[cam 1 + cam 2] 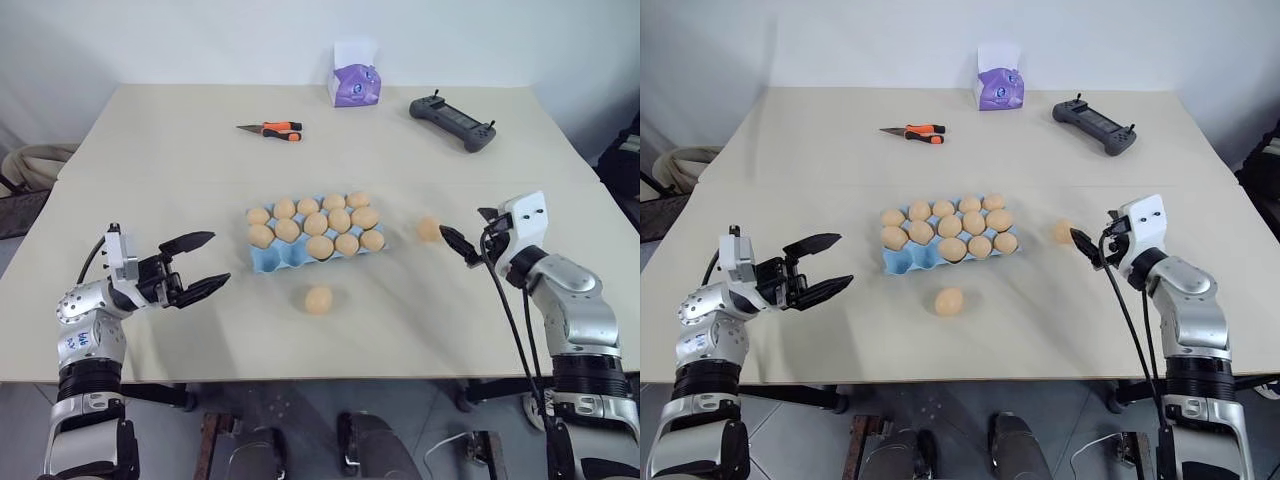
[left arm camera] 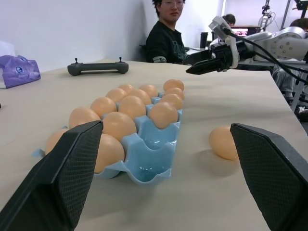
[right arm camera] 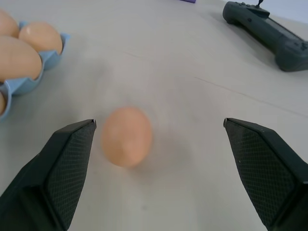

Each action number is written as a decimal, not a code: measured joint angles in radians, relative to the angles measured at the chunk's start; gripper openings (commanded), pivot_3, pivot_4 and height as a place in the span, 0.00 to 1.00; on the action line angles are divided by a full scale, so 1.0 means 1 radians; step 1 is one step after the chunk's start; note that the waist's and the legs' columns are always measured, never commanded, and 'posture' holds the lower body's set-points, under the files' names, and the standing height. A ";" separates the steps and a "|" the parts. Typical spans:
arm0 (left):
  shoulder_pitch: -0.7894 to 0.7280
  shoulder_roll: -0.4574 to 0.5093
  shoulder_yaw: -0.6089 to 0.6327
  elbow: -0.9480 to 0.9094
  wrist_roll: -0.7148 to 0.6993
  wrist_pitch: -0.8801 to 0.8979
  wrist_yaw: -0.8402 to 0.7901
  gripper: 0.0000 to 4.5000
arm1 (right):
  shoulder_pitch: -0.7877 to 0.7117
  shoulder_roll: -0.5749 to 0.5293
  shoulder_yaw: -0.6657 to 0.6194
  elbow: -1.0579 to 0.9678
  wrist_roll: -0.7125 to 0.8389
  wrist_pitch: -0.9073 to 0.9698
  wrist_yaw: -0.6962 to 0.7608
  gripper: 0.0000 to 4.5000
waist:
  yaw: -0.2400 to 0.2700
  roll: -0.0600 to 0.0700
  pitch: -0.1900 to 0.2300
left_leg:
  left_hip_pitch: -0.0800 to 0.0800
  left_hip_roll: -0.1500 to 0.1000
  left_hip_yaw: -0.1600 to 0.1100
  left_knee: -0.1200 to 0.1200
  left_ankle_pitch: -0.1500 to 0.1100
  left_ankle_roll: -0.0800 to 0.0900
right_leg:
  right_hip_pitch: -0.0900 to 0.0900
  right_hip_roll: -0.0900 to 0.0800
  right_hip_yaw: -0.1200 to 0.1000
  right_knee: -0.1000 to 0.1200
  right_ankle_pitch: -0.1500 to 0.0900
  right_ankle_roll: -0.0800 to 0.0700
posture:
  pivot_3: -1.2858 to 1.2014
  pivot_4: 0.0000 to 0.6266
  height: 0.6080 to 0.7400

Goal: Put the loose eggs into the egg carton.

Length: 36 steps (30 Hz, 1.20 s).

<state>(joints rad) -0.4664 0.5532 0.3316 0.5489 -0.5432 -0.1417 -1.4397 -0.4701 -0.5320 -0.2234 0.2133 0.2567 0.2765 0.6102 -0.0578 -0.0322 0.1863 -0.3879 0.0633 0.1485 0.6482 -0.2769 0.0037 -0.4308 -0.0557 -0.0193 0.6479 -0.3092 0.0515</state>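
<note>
The light blue egg carton (image 1: 270, 262) lies mid-table and holds several tan eggs; the cups at its front left corner (image 2: 147, 166) are bare. One loose egg (image 1: 318, 300) rests on the table just in front of the carton. Another loose egg (image 1: 428, 229) lies to the carton's right. My left gripper (image 1: 220, 258) hovers open to the left of the carton, pointing at it, and nothing is between its fingers (image 2: 72, 168). My right gripper (image 1: 447, 236) is open just right of the second loose egg (image 3: 126, 136), which lies ahead of its fingers and apart from them.
At the back of the table are a purple tissue pack (image 1: 355, 85), a dark grey controller (image 1: 452, 122) and orange-handled pliers (image 1: 272, 130). A person (image 2: 166, 33) sits beyond the table's right side. The table's front edge runs well below both grippers.
</note>
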 measured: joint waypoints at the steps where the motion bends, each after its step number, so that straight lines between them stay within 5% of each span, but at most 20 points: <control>1: 0.000 -0.002 -0.001 -0.008 -0.001 0.001 -0.001 1.00 | 0.005 0.004 -0.001 -0.004 0.003 -0.006 -0.003 0.99 | 0.002 0.000 0.000 | 0.000 0.000 0.000 0.000 0.000 0.000 | 0.000 0.000 0.000 0.000 0.000 0.000 | 0.52 0.24 1.00; 21: -0.026 0.002 -0.015 -0.011 -0.003 0.012 -0.005 1.00 | 0.691 -0.078 -0.269 -0.567 0.232 0.068 0.097 0.99 | 0.027 0.000 0.000 | 0.002 0.000 -0.001 0.000 0.000 0.002 | 0.004 0.000 0.000 -0.002 0.001 0.001 | 0.52 0.24 1.00; 28: -0.056 0.002 -0.020 0.018 -0.001 0.006 -0.016 1.00 | 0.641 -0.081 -0.283 -0.566 0.244 0.076 0.085 0.99 | 0.026 0.000 0.000 | 0.002 0.000 0.000 0.000 0.000 0.002 | 0.003 0.001 0.001 -0.003 0.002 0.001 | 0.52 0.24 1.00; 36: -0.036 -0.001 -0.023 0.007 -0.001 0.000 -0.008 1.00 | 0.289 0.005 -0.086 -0.373 0.159 0.076 -0.042 0.99 | 0.019 0.000 0.000 | 0.001 0.000 0.000 0.000 0.000 0.002 | 0.002 0.001 0.001 -0.003 0.002 0.001 | 0.52 0.24 1.00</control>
<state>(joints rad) -0.5025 0.5521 0.3090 0.5556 -0.5445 -0.1413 -1.4472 -0.1808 -0.5275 -0.3098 -0.1601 0.4157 0.3530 0.5682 -0.0386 -0.0322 0.1863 -0.3867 0.0630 0.1480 0.6482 -0.2768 0.0053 -0.4286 -0.0550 -0.0185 0.6453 -0.3074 0.0520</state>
